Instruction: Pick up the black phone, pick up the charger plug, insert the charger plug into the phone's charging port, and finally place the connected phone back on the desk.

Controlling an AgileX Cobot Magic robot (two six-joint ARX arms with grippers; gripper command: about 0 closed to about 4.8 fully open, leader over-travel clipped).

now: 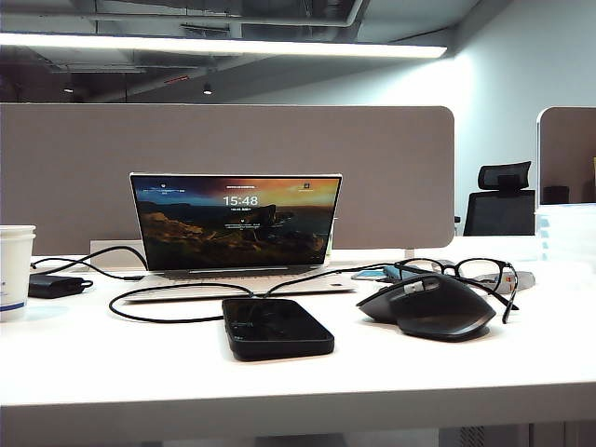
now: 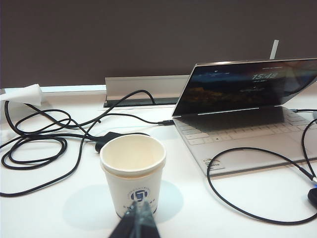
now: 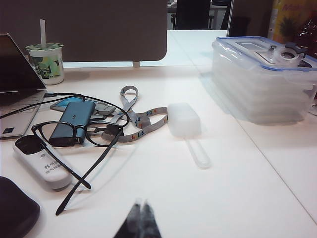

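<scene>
The black phone (image 1: pixel 277 328) lies flat on the white desk (image 1: pixel 298 377) in front of the laptop; neither gripper shows in the exterior view. A thin black charger cable (image 1: pixel 168 319) loops on the desk and ends just behind the phone. In the left wrist view its plug (image 2: pixel 310 177) lies at the picture's edge beside a black corner of the phone (image 2: pixel 313 197). My left gripper (image 2: pixel 140 206) is shut and empty, close in front of a paper cup (image 2: pixel 133 173). My right gripper (image 3: pixel 140 206) is shut and empty over bare desk. The charging port cannot be made out.
An open laptop (image 1: pixel 237 233) stands behind the phone, and a black mouse (image 1: pixel 428 305) and glasses (image 1: pixel 470 272) lie to its right. A power brick (image 1: pixel 54 285) with coiled cables (image 2: pixel 34 144) sits at the left. Farther right are a lanyard (image 3: pixel 138 119), a power bank (image 3: pixel 73 121) and a plastic box (image 3: pixel 262 79).
</scene>
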